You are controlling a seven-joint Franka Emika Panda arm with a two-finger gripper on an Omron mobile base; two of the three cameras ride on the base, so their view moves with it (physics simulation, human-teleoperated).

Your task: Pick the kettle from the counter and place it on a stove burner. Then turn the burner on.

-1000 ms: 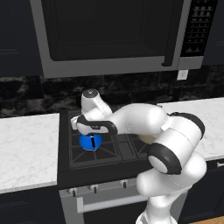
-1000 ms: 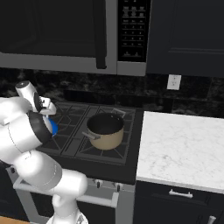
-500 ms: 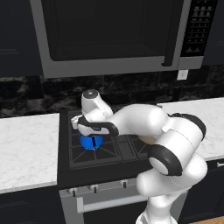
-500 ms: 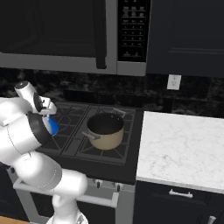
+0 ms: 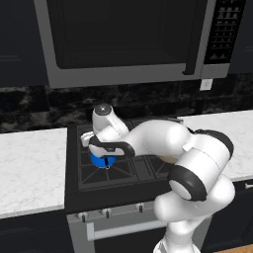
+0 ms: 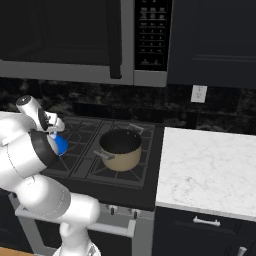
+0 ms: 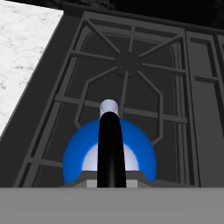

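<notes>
I have the small bright blue cone-shaped kettle (image 7: 109,155) with its thin black arched handle (image 7: 109,148) hanging over the front-left black cast-iron grate (image 7: 127,65) of the stove, well clear of the white marble-look surface (image 7: 24,57) to the grate's left. The claw (image 5: 105,154) sits right over the kettle, and from the hand view the handle runs straight up into it, so I judge it closed on the handle, though the fingertips themselves are hidden. Whether the kettle's base is touching the grate or just above it, I cannot tell. My worry is the release: if I open while it hangs off-centre from the burner hub, the base could land on a prong and tip. The wide beige pot (image 6: 120,149) on the grate to the right is well apart, so no clash there. The knobs (image 5: 106,212) below the grate's front edge come next.
</notes>
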